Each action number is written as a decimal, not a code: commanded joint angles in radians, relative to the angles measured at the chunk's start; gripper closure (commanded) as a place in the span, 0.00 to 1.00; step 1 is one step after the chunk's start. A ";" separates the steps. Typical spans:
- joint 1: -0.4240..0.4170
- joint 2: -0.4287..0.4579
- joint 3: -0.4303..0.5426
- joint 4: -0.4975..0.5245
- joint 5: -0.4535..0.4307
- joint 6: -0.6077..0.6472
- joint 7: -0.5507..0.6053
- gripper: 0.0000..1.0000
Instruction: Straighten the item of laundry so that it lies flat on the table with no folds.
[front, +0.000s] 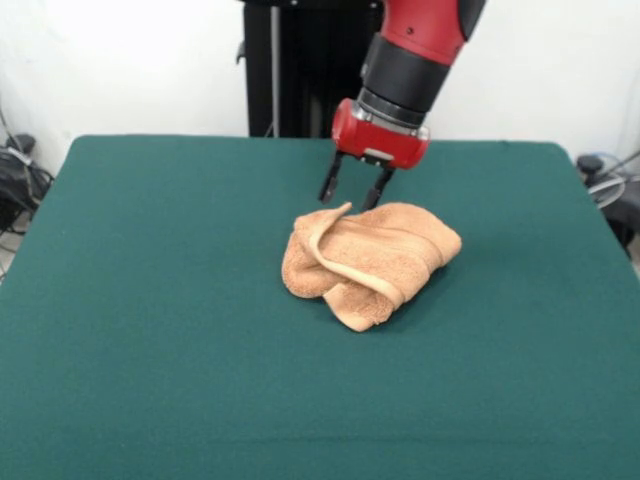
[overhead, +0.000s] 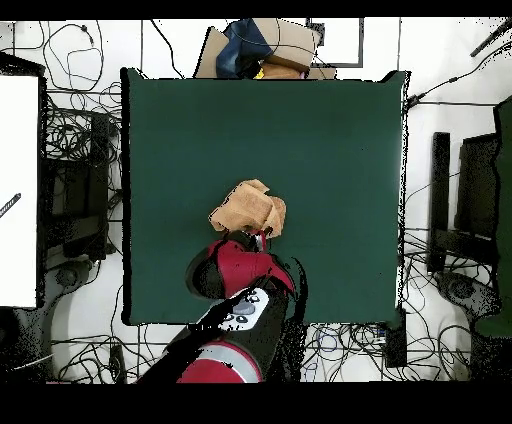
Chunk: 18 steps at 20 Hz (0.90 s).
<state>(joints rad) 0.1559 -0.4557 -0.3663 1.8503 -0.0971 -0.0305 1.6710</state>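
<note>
The peach-orange towel lies crumpled and folded over itself near the middle of the green table, with a hemmed edge curling up across its top. In the overhead view the towel is a small bunched heap. My gripper hangs just behind the towel's far edge, fingers open and pointing down, with nothing between them. One fingertip is close to the towel's raised corner. In the overhead view the red arm covers the gripper and the towel's near edge.
The table has wide bare cloth on all sides of the towel. Cables and equipment lie on the floor around it. A pile of cloth and cardboard sits beyond the table's far edge in the overhead view.
</note>
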 joint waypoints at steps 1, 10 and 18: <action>-0.030 0.019 0.138 0.067 -0.042 -0.050 0.157 0.00; -0.016 0.009 0.141 0.080 -0.030 -0.030 0.156 0.00; 0.011 -0.050 0.096 0.080 -0.038 0.069 0.113 0.00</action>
<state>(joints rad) 0.1452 -0.4701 -0.3381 1.8800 -0.1000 -0.0507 1.6710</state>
